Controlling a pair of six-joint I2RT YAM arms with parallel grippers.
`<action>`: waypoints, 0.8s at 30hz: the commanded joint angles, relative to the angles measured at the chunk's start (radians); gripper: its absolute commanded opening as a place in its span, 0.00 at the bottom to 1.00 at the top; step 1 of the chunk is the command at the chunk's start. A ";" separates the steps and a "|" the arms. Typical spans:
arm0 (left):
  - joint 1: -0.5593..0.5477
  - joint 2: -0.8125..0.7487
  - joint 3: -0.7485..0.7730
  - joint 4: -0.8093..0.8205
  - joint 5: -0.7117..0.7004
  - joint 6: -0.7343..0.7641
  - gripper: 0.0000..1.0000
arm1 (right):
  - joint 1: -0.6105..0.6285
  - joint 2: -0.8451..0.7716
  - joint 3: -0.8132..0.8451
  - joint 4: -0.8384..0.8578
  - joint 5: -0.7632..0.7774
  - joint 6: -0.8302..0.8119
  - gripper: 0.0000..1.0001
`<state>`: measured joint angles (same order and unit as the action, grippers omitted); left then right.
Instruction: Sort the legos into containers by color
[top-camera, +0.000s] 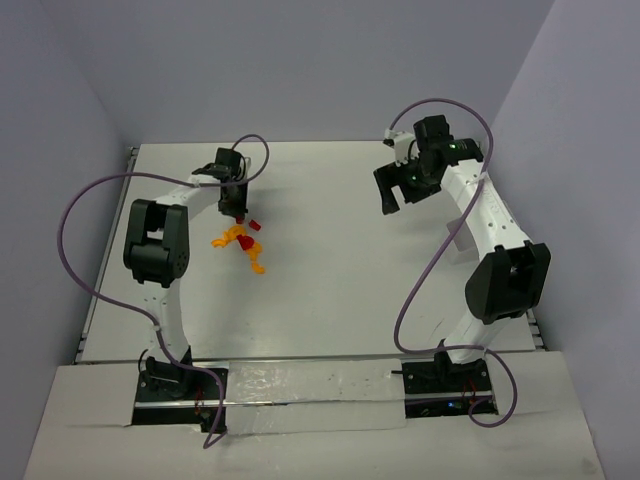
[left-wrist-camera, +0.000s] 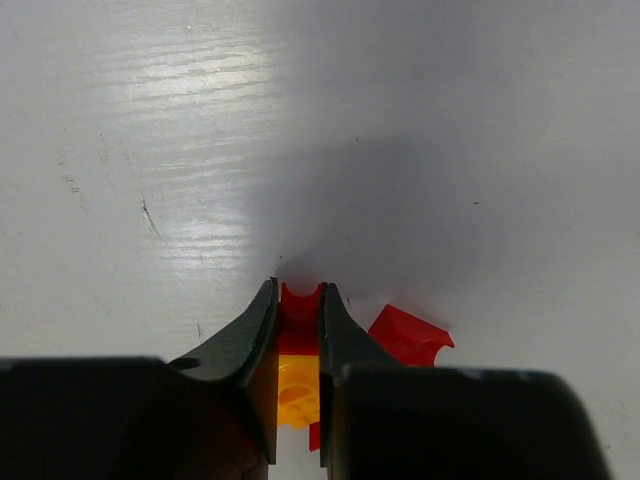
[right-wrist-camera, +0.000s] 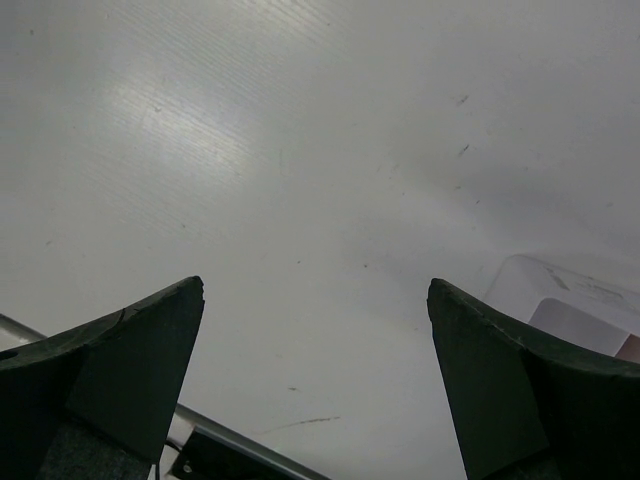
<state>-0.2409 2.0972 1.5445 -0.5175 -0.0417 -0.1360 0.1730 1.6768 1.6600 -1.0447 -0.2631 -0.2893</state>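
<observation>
My left gripper (left-wrist-camera: 298, 292) is down on the table and shut on a red lego (left-wrist-camera: 301, 318) pinched between its fingertips. An orange-yellow lego (left-wrist-camera: 298, 388) lies further back in the gap between the fingers. A second red lego (left-wrist-camera: 408, 336) sits loose just right of the right finger. From above, the left gripper (top-camera: 236, 207) stands at the far end of a small cluster of orange (top-camera: 236, 238) and red legos (top-camera: 254, 224). My right gripper (top-camera: 390, 196) hangs open over bare table, nothing between its fingers (right-wrist-camera: 150, 340). The corner of one translucent container (right-wrist-camera: 565, 292) shows beside it.
A metal rail (right-wrist-camera: 250, 452) runs along the table's near edge. Purple cables (top-camera: 85, 200) loop off both arms. Grey walls close in the table on three sides.
</observation>
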 joint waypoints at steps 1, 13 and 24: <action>0.000 -0.049 0.091 -0.047 0.069 -0.031 0.02 | 0.034 -0.049 0.053 0.052 -0.059 0.035 1.00; 0.002 -0.587 -0.135 0.402 0.437 -0.520 0.00 | 0.081 -0.109 0.082 0.446 -0.477 0.447 1.00; -0.023 -0.584 -0.164 0.644 0.661 -0.991 0.00 | 0.353 -0.082 0.155 0.660 -0.148 0.522 0.99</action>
<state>-0.2457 1.4811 1.3733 0.0290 0.5304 -0.9362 0.4358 1.6052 1.7132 -0.4671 -0.5554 0.2349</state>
